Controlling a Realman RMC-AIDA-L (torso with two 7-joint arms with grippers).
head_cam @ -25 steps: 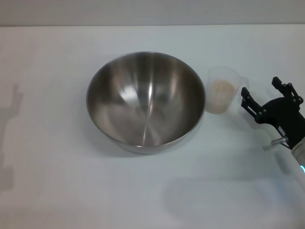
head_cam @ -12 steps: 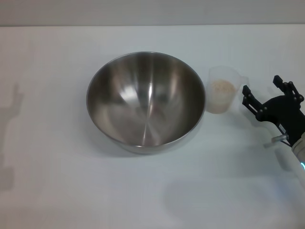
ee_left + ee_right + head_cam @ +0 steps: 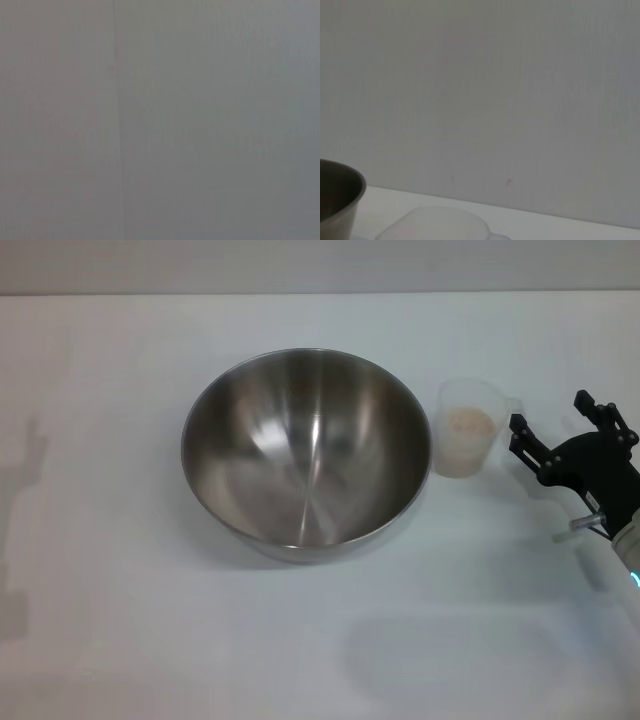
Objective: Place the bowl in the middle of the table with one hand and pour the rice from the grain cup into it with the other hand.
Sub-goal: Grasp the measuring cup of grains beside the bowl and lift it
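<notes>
The large steel bowl (image 3: pixel 306 450) stands upright near the middle of the white table (image 3: pixel 120 620); its rim also shows in the right wrist view (image 3: pixel 337 197). The clear grain cup (image 3: pixel 467 428) stands just right of the bowl, holding pale rice (image 3: pixel 467 424); its rim shows in the right wrist view (image 3: pixel 435 225). My right gripper (image 3: pixel 560 426) is open, just right of the cup's handle, not touching it. My left gripper is out of view; the left wrist view shows only a plain grey surface.
A grey wall (image 3: pixel 480 90) rises behind the table's far edge. The right arm's shadow falls on the table at the front right (image 3: pixel 450 655).
My right gripper has shifted slightly to the right and a little away from the cup. The bowl and cup have not moved.
</notes>
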